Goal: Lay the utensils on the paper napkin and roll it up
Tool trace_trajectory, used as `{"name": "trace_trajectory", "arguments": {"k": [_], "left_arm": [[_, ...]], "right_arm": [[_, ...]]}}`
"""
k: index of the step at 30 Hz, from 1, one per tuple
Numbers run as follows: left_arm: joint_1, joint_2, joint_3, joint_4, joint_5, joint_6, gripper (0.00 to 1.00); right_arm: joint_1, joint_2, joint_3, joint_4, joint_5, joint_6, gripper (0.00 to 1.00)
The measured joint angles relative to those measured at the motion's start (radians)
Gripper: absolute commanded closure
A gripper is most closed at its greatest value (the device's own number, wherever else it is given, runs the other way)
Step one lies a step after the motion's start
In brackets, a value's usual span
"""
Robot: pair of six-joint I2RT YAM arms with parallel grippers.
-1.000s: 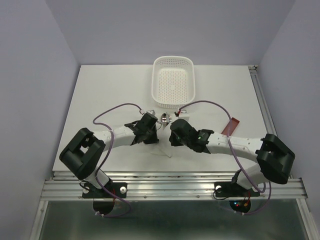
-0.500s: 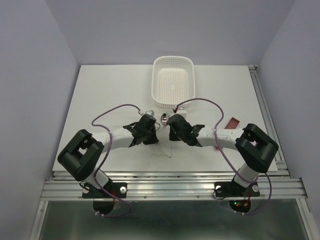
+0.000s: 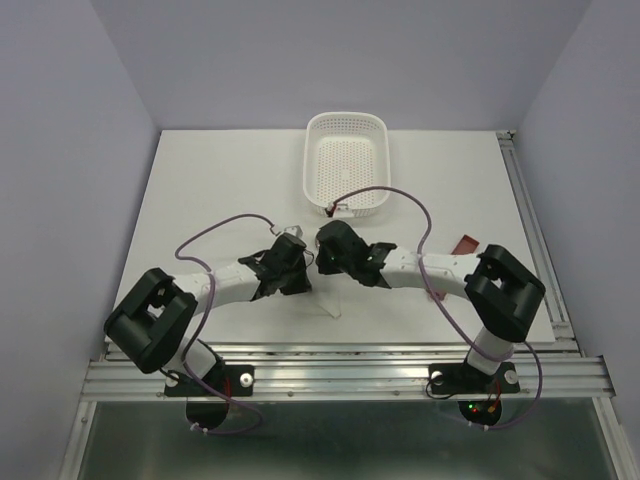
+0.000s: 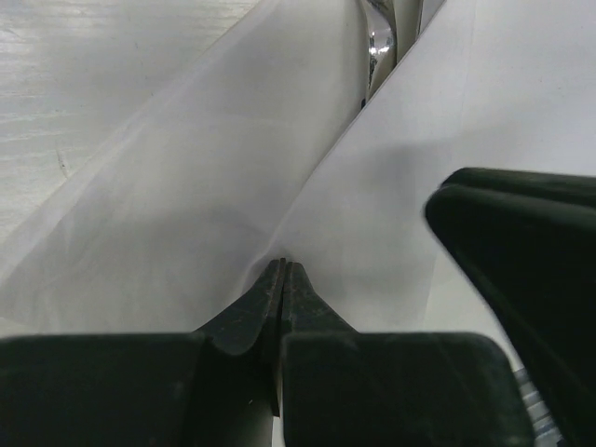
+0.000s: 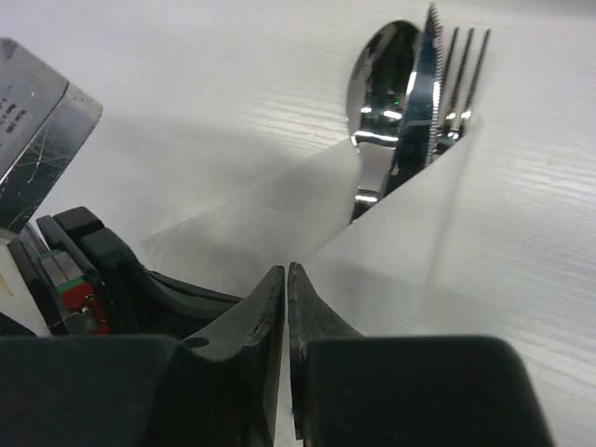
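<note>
The paper napkin [image 5: 410, 242] is folded over the utensils. A silver spoon bowl [image 5: 380, 79], a serrated knife blade [image 5: 421, 93] and fork tines [image 5: 461, 65] stick out of its far end. My right gripper [image 5: 286, 270] is shut on nothing, above the napkin. My left gripper [image 4: 282, 265] pinches a fold of the napkin [image 4: 233, 186], with metal [image 4: 380, 42] glinting beyond. In the top view the left gripper [image 3: 297, 268] and right gripper [image 3: 322, 255] meet over the napkin [image 3: 327, 302] and hide the utensils.
The white perforated basket [image 3: 345, 165] stands just beyond the grippers. A small red object [image 3: 465, 243] lies to the right, by the right forearm. The right gripper's dark body [image 4: 531, 251] fills the right side of the left wrist view.
The right arm has swung left and its gripper now covers the utensil heads that showed earlier. The left gripper has barely moved, still shut on the napkin.
</note>
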Motion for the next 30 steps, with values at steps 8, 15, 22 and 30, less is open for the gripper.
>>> {"name": "trace_trajectory", "arguments": {"k": [8,15,22,30], "left_arm": [[0.003,-0.023,-0.023,-0.001,0.007,-0.010,1.00],[0.006,-0.027,-0.024,-0.006,0.006,-0.019,1.00],[0.012,-0.027,-0.024,-0.009,0.013,-0.031,1.00],[0.019,-0.033,-0.024,-0.028,0.017,-0.047,1.00]], "right_arm": [[0.089,0.135,0.069,-0.043,0.032,0.042,0.91],[0.096,0.137,0.075,-0.093,0.099,0.086,0.92],[0.096,0.141,0.102,-0.157,0.138,0.098,0.94],[0.096,0.153,0.105,-0.155,0.142,0.133,0.95]]}}
